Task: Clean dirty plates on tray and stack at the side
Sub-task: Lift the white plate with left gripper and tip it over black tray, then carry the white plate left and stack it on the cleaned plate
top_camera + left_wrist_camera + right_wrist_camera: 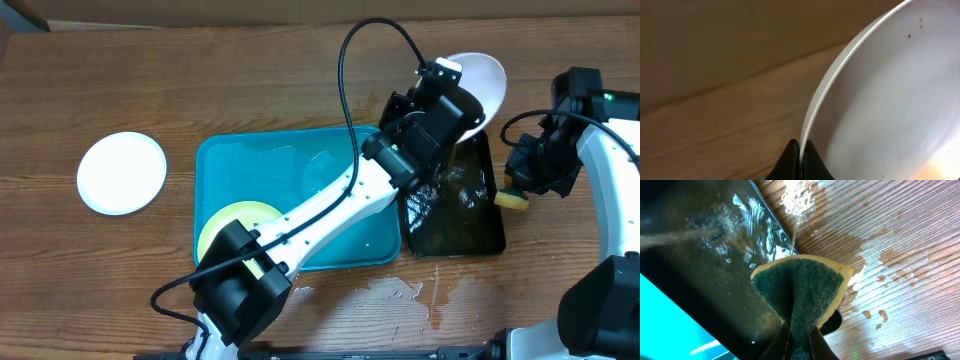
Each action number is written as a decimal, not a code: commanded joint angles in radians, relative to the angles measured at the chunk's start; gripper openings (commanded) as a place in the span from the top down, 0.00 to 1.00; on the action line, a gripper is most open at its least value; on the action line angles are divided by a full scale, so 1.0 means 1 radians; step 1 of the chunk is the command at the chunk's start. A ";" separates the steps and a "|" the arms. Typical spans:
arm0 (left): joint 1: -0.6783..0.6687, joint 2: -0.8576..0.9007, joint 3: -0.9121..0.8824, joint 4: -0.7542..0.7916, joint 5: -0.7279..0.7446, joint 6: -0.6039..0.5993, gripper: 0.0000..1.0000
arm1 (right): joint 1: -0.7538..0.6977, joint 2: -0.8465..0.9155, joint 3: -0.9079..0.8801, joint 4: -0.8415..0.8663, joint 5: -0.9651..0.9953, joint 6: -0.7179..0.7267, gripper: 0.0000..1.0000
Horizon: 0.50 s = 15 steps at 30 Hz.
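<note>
Overhead: left gripper (455, 95) is clamped on the rim of a white plate (485, 78), tilted over the far end of the black tray (470, 225). Right gripper (520, 190) pinches a sponge (513, 200) just right of that tray, so the plate lies up-left of it. Yellow plate (225, 225) sits in the blue tray (250, 160); second white plate (122, 172) is on the table, well left.

Left wrist: jaws tight on the rim, brown specks on the plate face.

Right wrist: jaws closed on the sponge, green side showing.

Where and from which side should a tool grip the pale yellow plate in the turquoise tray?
Likely the pale yellow plate's rim facing the tray's middle, pinched from above: it lies flat in the near-left corner, walls crowding its other edges.
</note>
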 commanded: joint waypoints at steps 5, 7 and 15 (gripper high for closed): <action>-0.031 0.009 0.028 0.019 -0.218 0.032 0.96 | -0.002 -0.002 -0.006 0.008 -0.019 0.002 0.94; -0.049 0.005 0.028 0.039 -0.283 0.032 0.96 | -0.002 -0.002 -0.006 0.008 -0.022 0.002 0.94; -0.106 -0.006 0.028 0.042 -0.304 0.026 0.96 | -0.002 -0.002 -0.006 0.010 -0.022 0.002 0.94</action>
